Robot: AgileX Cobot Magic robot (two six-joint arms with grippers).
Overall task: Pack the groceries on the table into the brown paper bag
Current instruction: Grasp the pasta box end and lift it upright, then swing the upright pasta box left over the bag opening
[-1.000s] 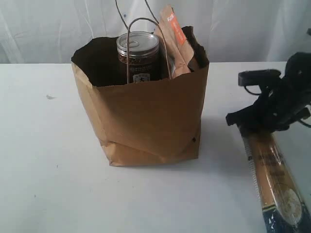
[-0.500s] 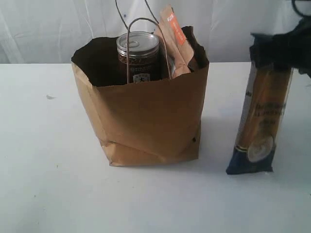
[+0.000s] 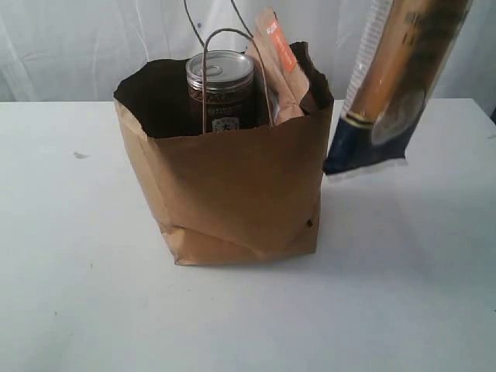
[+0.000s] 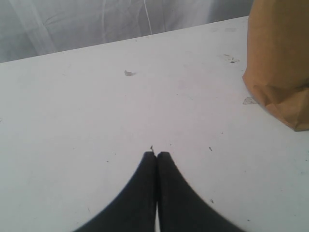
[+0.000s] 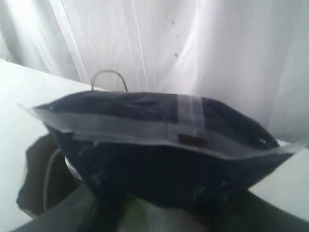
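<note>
The exterior view is showing one brown paper bag (image 3: 232, 194) standing on the white surface (image 3: 77, 294). One dark pull-tab can (image 3: 221, 85) and one brown-orange pouch (image 3: 277, 66) are rising out of its mouth, and two cord handles (image 3: 229, 30) are looping above. One long brown-blue spaghetti pack (image 3: 395, 77) is hanging tilted in the air just right of the bag's rim, blue end lowest, its top running out of frame. Only the right wrist view is showing its carrier: the right end effector (image 5: 169, 215), blurred, seems to be pinching the pack. Only the left wrist view is showing the left end effector (image 4: 157, 155), fingers pressed together over bare surface near the bag's corner. Half a second ago the pack was hanging lower and more upright, blue end near the surface; the can and pouch are sitting unchanged
</note>
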